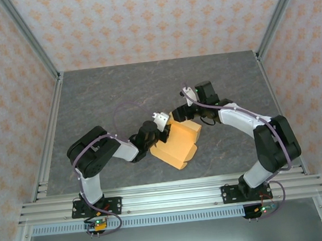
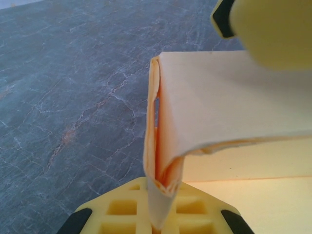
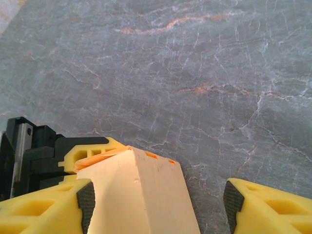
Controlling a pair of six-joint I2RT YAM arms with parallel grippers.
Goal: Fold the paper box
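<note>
A: Nearest you, the paper box (image 1: 180,146) lies mid-table (image 1: 107,91), tan-orange and part-folded, its near end resting on the stone.

B: Go one step farther and there's your left gripper (image 2: 156,217). It's clamped tight on a doubled-over flap at the box's far-left corner, and the crease runs straight down between the closed fingers.

A: Just beyond that, your right gripper (image 3: 158,202) is spread wide. It straddles the box's far corner with nothing pinched.

B: I'd judge you're mid-crease. Use the left as an anchor and don't tug, because thin card tears at a fold.

A: Bring the right's fingers onto the panel close to the hinge line. Press evenly so it bends on the score, not beside it.

B: Mind the two grippers as well; they're very close together over there.
</note>
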